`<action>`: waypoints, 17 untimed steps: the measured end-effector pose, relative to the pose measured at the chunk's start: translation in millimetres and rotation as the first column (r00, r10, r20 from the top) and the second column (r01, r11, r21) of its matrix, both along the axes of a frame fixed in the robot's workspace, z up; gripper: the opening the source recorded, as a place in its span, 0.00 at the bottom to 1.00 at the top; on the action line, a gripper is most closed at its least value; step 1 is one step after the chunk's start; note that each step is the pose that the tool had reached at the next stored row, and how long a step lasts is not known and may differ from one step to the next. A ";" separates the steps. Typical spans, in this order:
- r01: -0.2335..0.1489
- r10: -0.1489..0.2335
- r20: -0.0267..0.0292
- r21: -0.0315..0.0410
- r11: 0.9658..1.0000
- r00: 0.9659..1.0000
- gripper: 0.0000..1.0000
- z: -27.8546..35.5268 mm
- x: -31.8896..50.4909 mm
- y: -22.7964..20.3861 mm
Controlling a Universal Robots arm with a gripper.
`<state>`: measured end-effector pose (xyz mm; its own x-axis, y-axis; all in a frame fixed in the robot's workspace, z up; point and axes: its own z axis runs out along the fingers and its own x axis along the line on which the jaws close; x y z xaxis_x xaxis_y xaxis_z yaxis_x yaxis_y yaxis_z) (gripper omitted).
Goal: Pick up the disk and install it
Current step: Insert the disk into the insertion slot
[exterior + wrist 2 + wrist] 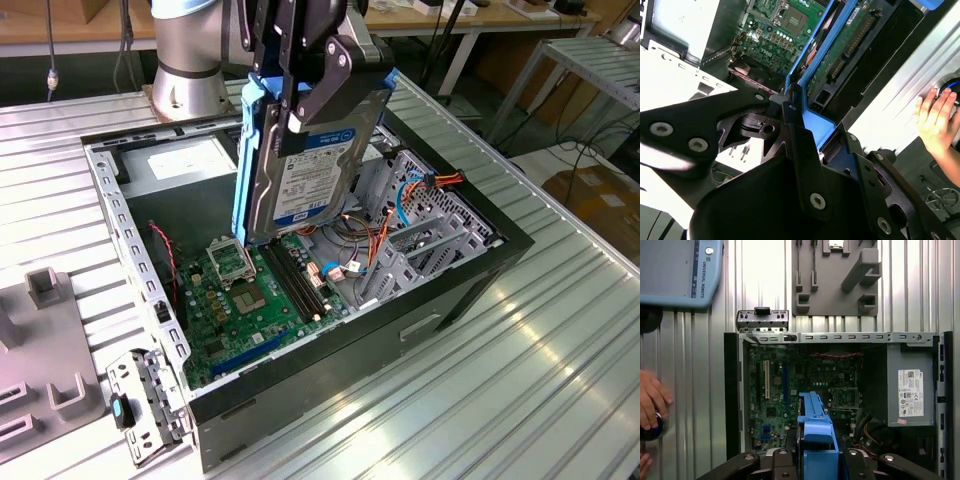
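Note:
The disk (310, 165) is a silvery hard drive with bright blue side rails. It hangs on edge, tilted, above the open computer case (300, 390). My gripper (290, 100) is shut on its upper end, black fingers pressed to both faces. The disk's lower corner hovers over the green motherboard (240, 310). In the second wrist view the disk (812, 65) runs away from my gripper (800, 132) toward the board. In the first wrist view the blue rail of the disk (815, 427) sticks out from my gripper (815, 465) over the case interior.
A grey metal drive cage (420, 230) with orange and blue cables fills the case's right side in the exterior view. A power supply (910, 385) sits inside. A metal bracket (135, 400) and grey fixture (45, 290) lie outside. A person's hand (937, 117) rests on the table.

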<state>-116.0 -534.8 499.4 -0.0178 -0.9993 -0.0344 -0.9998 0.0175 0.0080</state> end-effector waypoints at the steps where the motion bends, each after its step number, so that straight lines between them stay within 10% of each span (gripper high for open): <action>1: 0.000 0.000 0.000 0.000 1.000 1.000 0.37 -0.1 1.3 -0.9; 8: 0.000 0.000 0.000 -0.001 1.000 1.000 0.37 -1.1 21.1 -3.7; 17: 0.000 0.000 0.000 -0.001 1.000 1.000 0.37 -4.2 69.6 -4.2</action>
<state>-46.4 -539.1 495.2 -0.0177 -0.9993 -0.0330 -0.9998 0.0175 0.0080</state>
